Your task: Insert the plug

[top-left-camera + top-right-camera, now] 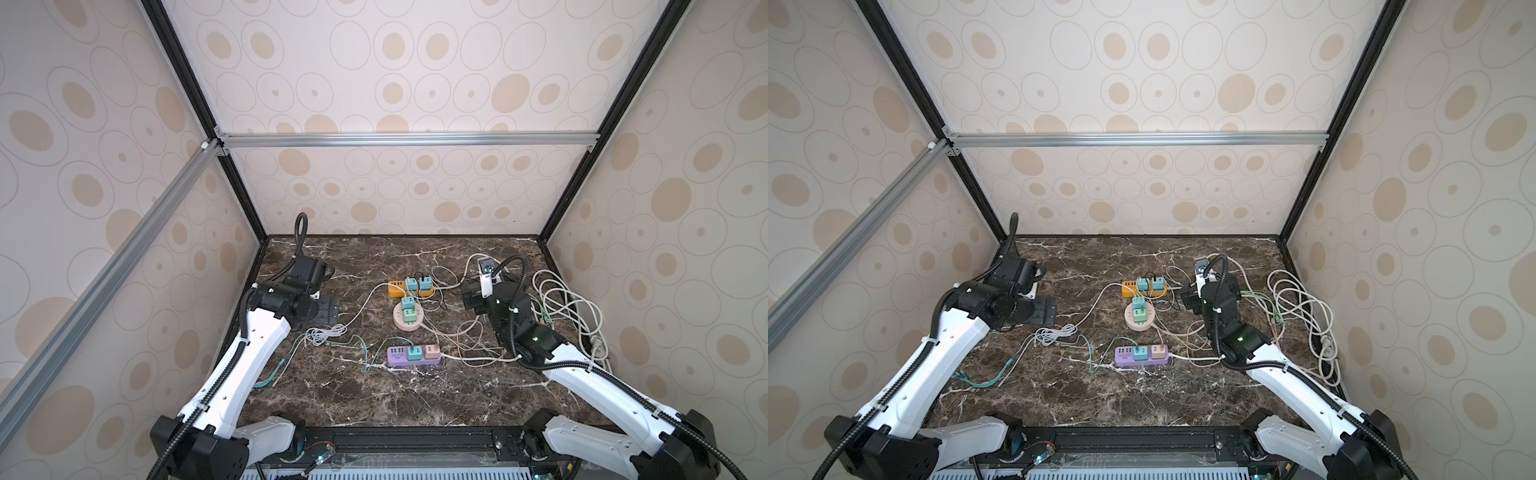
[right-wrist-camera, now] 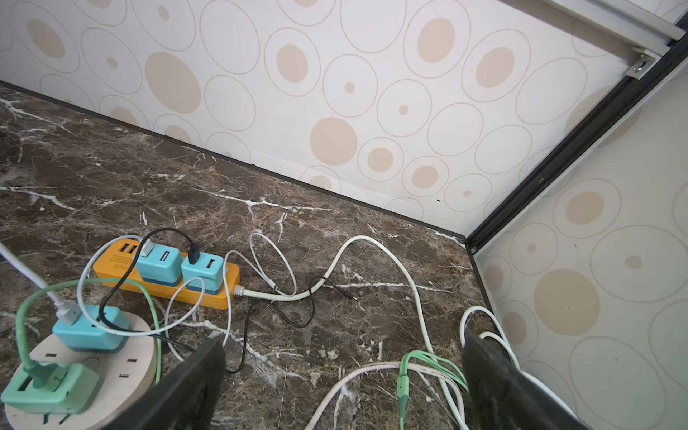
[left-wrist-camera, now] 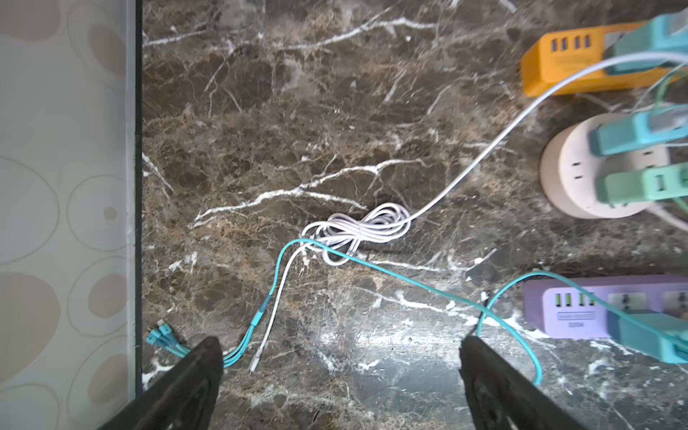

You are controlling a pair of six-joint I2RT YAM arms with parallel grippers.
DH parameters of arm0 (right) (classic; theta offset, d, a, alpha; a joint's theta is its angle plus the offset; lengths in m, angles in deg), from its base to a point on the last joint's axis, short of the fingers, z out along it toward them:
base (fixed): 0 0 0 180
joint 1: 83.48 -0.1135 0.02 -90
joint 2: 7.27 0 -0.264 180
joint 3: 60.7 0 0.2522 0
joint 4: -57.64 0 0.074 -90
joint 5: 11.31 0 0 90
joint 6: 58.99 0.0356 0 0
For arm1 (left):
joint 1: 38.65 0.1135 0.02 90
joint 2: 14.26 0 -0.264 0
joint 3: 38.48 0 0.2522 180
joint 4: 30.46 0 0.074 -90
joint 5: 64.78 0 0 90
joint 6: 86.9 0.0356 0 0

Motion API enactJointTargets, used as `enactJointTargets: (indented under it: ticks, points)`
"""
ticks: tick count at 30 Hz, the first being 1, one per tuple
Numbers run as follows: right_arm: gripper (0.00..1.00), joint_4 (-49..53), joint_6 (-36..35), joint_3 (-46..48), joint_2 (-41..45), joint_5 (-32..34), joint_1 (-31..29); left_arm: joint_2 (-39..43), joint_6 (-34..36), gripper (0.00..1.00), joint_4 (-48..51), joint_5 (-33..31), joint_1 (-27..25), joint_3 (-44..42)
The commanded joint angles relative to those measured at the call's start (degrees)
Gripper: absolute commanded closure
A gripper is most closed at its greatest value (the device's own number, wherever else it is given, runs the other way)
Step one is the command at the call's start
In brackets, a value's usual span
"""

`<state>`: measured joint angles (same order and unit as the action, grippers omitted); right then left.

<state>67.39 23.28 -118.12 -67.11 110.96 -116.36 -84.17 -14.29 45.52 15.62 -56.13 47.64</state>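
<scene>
On the near part of the marble surface (image 1: 374, 395), a purple power strip (image 1: 398, 356) carries a teal plug (image 1: 414, 352) and a pink plug (image 1: 432, 351), both apparently fully seated. Farther back, the left gripper (image 3: 340, 342) hangs wide open and empty over a bundled white cable (image 3: 357, 231). The right gripper (image 2: 344, 342) is spread just as wide, holding nothing, near a round socket hub (image 1: 400, 321). Beyond lies an orange power strip (image 1: 395, 289).

I'm viewing a tabletop (image 1: 374, 399) showing white-veined dark brown marble. The orange power strip (image 2: 208, 294) is carrying two teal chargers (image 2: 160, 262); the purple power strip (image 1: 397, 356) is carrying a pink charger (image 1: 432, 351). The cream round socket hub (image 2: 123, 372) is wearing a mint-green charger (image 2: 56, 387). I'm also seeing a white cable (image 3: 357, 231) and a turquoise cable (image 3: 391, 271). The walls (image 1: 415, 83) are displaying beige ovals inside grey rings.
</scene>
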Motion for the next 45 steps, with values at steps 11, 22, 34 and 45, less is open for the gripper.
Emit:
enactJointTargets:
  ticks: [11,22,34,45]
  points:
    - [0.01,-3.8,13.4,9.2,7.8,7.6,7.5,13.8,-1.4,0.02,-42.9,-19.3,0.5,-20.5]
    - [0.0,5.6,23.7,14.7,9.0,6.3,18.5,19.2,-0.9,0.02,-74.9,-37.5,3.4,-45.4]
    - [0.0,-9.2,19.9,12.9,-9.5,4.9,20.6,11.2,5.7,0.02,-99.8,-34.3,12.4,-57.8]
    - [0.0,-23.3,16.5,15.4,-20.1,-5.0,27.6,-9.5,8.5,0.02,-119.1,-10.1,18.3,-55.9]
